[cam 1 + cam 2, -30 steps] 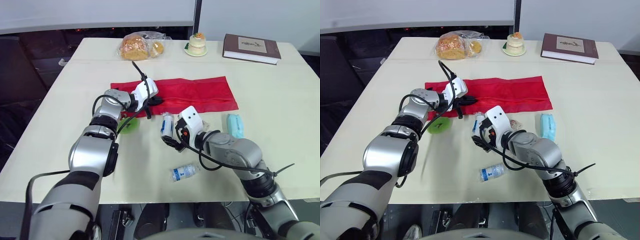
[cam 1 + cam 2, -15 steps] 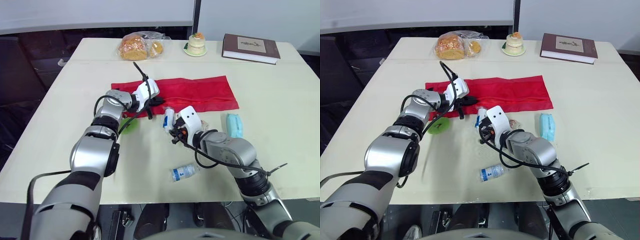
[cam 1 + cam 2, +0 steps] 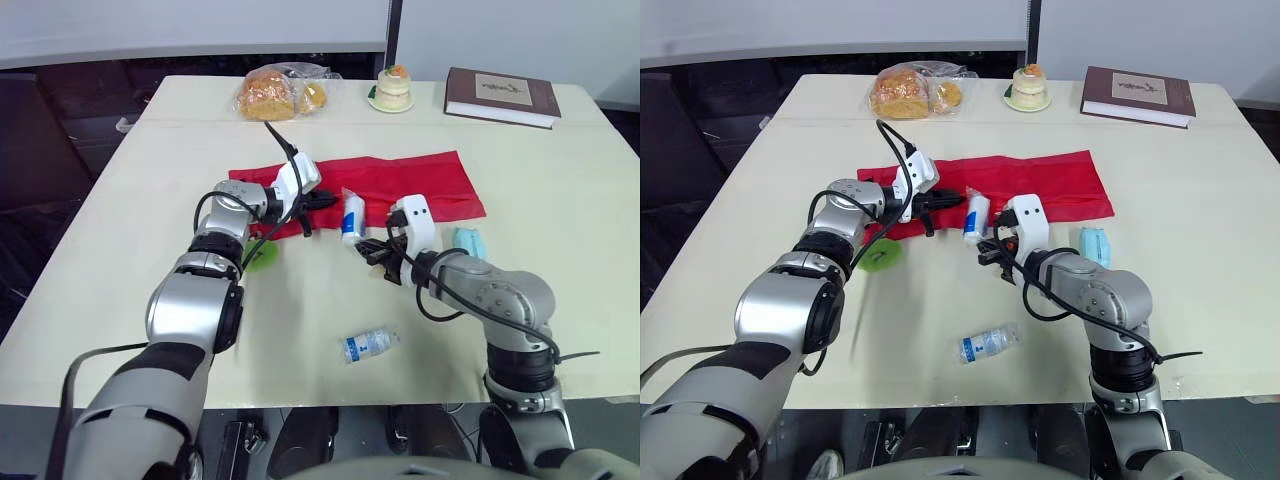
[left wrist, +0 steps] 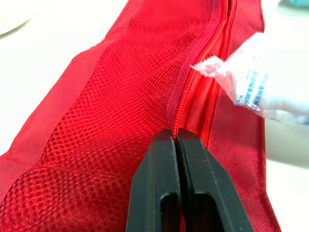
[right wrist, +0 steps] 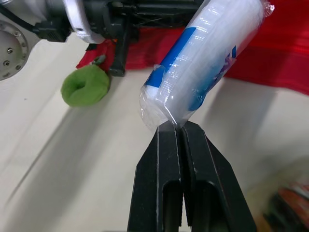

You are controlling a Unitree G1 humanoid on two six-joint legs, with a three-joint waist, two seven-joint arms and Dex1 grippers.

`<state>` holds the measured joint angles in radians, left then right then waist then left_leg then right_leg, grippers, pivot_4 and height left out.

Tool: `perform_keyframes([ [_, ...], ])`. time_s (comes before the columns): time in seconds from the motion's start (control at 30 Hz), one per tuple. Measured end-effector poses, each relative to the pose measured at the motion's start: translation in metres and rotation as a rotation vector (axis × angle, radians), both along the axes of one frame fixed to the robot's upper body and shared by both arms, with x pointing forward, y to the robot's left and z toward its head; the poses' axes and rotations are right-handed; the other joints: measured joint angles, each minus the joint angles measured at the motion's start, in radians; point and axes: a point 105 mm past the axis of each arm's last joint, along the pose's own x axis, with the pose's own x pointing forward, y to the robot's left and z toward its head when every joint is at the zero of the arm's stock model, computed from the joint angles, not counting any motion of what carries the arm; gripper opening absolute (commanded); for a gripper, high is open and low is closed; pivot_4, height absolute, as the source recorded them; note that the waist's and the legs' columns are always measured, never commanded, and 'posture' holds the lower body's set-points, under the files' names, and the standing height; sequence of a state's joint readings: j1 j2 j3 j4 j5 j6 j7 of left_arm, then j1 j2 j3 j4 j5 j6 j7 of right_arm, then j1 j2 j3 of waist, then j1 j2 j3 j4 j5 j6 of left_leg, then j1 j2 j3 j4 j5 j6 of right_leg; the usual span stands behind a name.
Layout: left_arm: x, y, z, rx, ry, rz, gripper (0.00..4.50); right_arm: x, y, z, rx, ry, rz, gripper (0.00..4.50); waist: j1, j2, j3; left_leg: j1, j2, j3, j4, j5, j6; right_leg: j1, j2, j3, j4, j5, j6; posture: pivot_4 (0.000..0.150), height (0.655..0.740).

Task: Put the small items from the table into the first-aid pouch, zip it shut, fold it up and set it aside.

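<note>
- A green ring (image 3: 262, 258) lay just beside the red pouch's (image 3: 420, 185) left front corner.
- The left gripper (image 4: 174, 137) was pinched together on the pouch's zipper edge.
- The right gripper (image 5: 175, 126) was clamped on a white roll's (image 3: 351, 214) wrapper, the roll tilted at the pouch's front edge.
- A teal packet (image 3: 468, 243) lay near the pouch's right corner; a small packet (image 3: 368, 344) lay apart on bare table (image 3: 150, 300).
</note>
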<state>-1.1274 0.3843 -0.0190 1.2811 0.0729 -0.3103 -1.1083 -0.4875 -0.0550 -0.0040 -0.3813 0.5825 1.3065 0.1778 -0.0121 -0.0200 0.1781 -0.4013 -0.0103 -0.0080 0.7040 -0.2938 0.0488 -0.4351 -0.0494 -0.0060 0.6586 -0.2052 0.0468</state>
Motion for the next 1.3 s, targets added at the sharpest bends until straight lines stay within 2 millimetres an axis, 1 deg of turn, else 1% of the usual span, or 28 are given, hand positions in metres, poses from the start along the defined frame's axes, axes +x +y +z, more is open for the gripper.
perform_keyframes([
  [0.03, -0.002, -0.002, 0.002, -0.015, 0.001, -0.019, 0.0, 0.0, -0.005, -0.002, -0.008, 0.011, 0.0, 0.06, -0.001, 0.0, 0.0, 0.0, 0.0, 0.0, 0.0, 0.0, 0.0, 0.0, 0.0, 0.0, 0.0, 0.0, 0.0, 0.15, 0.7289],
  [0.17, -0.006, -0.008, 0.004, -0.033, 0.009, -0.07, 0.0, 0.001, -0.01, -0.005, -0.014, 0.035, 0.0, 0.06, -0.002, 0.0, 0.0, 0.0, 0.0, 0.0, 0.0, 0.0, 0.0, 0.0, 0.0, 0.0, 0.0, 0.0, 0.0, 0.15, 0.7289],
  [0.27, -0.008, -0.011, 0.004, -0.038, 0.016, -0.097, 0.0, 0.003, -0.01, -0.008, -0.014, 0.058, 0.01, 0.06, -0.002, 0.0, 0.0, 0.0, 0.0, 0.0, 0.0, 0.0, 0.0, 0.0, 0.0, 0.0, 0.0, 0.0, 0.0, 0.15, 0.7289],
  [0.5, -0.011, -0.015, 0.007, -0.032, 0.011, -0.135, 0.0, 0.009, -0.01, -0.006, -0.015, 0.066, 0.025, 0.06, -0.002, 0.0, 0.0, 0.0, 0.0, 0.0, 0.0, 0.0, 0.0, 0.0, 0.0, 0.0, 0.0, 0.0, 0.0, 0.15, 0.7289],
  [0.6, -0.013, -0.017, 0.006, -0.03, 0.011, -0.153, 0.0, 0.015, -0.01, -0.006, -0.019, 0.066, 0.019, 0.06, -0.003, 0.0, 0.0, 0.0, 0.0, 0.0, 0.0, 0.0, 0.0, 0.0, 0.0, 0.0, 0.0, 0.0, 0.0, 0.15, 0.7289],
  [0.7, -0.016, -0.021, 0.001, -0.033, 0.026, -0.178, 0.0, 0.034, -0.007, -0.003, -0.041, 0.027, -0.004, 0.06, -0.003, 0.0, 0.0, 0.0, 0.0, 0.0, -0.001, 0.0, 0.0, 0.0, 0.0, 0.0, 0.0, 0.0, 0.0, 0.15, 0.7289],
  [0.77, -0.017, -0.021, -0.001, -0.034, 0.032, -0.179, 0.0, 0.039, -0.008, -0.005, -0.057, 0.018, -0.012, 0.06, -0.003, 0.0, 0.0, 0.0, 0.0, 0.001, -0.001, 0.0, 0.0, 0.0, 0.0, 0.0, 0.0, 0.0, 0.0, 0.15, 0.7289],
  [0.83, -0.019, -0.022, -0.004, -0.034, 0.036, -0.187, 0.0, 0.054, -0.012, -0.008, -0.103, -0.01, -0.019, 0.06, -0.003, 0.0, 0.0, 0.0, 0.0, 0.001, -0.001, 0.0, 0.0, -0.001, 0.0, 0.0, 0.0, 0.0, 0.0, 0.15, 0.7289],
  [0.9, -0.019, -0.021, -0.004, -0.031, 0.032, -0.189, 0.0, 0.058, -0.011, -0.008, -0.126, -0.03, -0.009, 0.06, -0.005, 0.0, 0.0, 0.0, 0.0, 0.001, -0.001, 0.0, 0.0, -0.001, 0.0, 0.001, 0.0, 0.0, 0.0, 0.15, 0.7289],
  [1.07, -0.022, -0.021, -0.008, -0.033, 0.036, -0.202, 0.0, 0.079, -0.009, -0.006, -0.233, -0.129, 0.03, 0.06, -0.008, 0.0, 0.0, 0.0, 0.0, 0.001, -0.001, 0.0, 0.0, -0.001, 0.0, 0.001, 0.0, 0.0, 0.0, 0.15, 0.7289],
  [1.2, -0.025, -0.02, -0.014, -0.037, 0.051, -0.206, 0.0, 0.092, -0.004, -0.013, -0.346, -0.223, 0.067, 0.06, -0.009, 0.0, 0.0, 0.0, 0.0, 0.002, -0.001, 0.0, -0.001, -0.002, 0.0, 0.001, 0.0, 0.0, 0.0, 0.15, 0.7289],
  [1.3, -0.025, -0.021, -0.012, -0.034, 0.037, -0.211, 0.0, 0.098, -0.002, -0.013, -0.374, -0.265, 0.079, 0.06, -0.009, 0.0, 0.0, 0.0, 0.0, 0.002, -0.001, 0.001, -0.001, -0.002, 0.0, 0.001, 0.0, 0.0, 0.0, 0.15, 0.7289],
])
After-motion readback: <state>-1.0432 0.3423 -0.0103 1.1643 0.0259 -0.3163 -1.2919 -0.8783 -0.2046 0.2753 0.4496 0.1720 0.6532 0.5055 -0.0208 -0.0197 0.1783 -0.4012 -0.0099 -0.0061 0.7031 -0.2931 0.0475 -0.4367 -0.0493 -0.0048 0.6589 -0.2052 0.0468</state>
